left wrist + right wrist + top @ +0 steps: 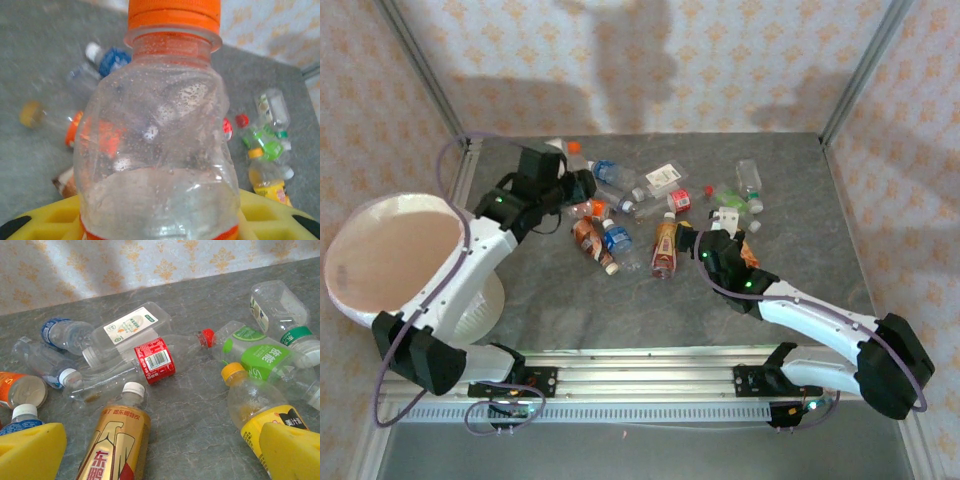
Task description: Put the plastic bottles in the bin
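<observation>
L pincer (160, 227) clamps clear orange-capped bottle (155, 125), upper centre-left in top view; bin (400, 250) sits apart at left edge. Loose bottles (620, 240) lie mid-frame on grey tabletop (790, 170). R pincer (160, 455) gapes wide, centre-right, w/ gold-label bottle (117, 450) lying between its fingers.

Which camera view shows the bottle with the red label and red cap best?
The right wrist view: the red-labelled bottle lies close, label and cap plain. In the top view it is small. In the left wrist view the orange-capped bottle hides most of it.
</observation>
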`<state>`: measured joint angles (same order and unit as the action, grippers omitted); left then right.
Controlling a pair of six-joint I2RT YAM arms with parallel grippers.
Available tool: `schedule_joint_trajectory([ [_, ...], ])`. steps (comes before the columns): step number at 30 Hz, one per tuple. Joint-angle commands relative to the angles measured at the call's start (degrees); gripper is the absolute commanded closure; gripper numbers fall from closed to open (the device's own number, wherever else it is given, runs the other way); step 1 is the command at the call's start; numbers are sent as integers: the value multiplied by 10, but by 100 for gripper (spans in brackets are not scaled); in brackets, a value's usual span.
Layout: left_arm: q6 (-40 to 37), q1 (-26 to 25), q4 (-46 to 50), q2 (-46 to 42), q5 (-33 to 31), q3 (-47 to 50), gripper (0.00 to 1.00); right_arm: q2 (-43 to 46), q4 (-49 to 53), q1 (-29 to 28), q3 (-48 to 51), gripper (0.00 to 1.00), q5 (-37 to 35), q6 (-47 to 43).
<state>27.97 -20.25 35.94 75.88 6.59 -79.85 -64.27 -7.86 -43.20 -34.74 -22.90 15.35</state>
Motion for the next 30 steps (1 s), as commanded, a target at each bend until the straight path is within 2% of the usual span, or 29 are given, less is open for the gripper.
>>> schedule_joint_trajectory([
  [1, -67, 1, 135, -13, -88, -81, 62, -1, -1, 1, -19, 1, -6, -8],
  [7, -82, 2, 229, -25, -180, -186, 63, -2, -2, 1, -19, 1, -5, -6],
  [9, -81, 3, 246, -38, -254, -193, 63, -1, -2, 1, -20, 1, -3, -5],
  [12, -80, 5, 268, -64, -407, -187, 63, 0, -2, 1, -21, 1, -1, -7],
  [15, -112, 14, 266, -93, -502, -183, 63, 2, -1, 1, -21, 1, -2, -10],
  [17, -143, 42, 257, -108, -544, -171, 63, 0, -5, 1, -21, 1, -1, -11],
  [19, -163, 100, 261, -111, -546, -161, 62, -2, -7, 1, -22, 1, 4, -14],
  [23, -171, 240, 285, -95, -491, -147, 63, -3, -13, 1, -28, 1, 25, -29],
  [26, -180, 308, 270, -101, -489, -116, 63, -4, -12, 1, -38, 0, 54, -59],
  [30, -167, 396, 250, -119, -449, -65, 62, -16, 14, 1, -62, 0, 70, -84],
])
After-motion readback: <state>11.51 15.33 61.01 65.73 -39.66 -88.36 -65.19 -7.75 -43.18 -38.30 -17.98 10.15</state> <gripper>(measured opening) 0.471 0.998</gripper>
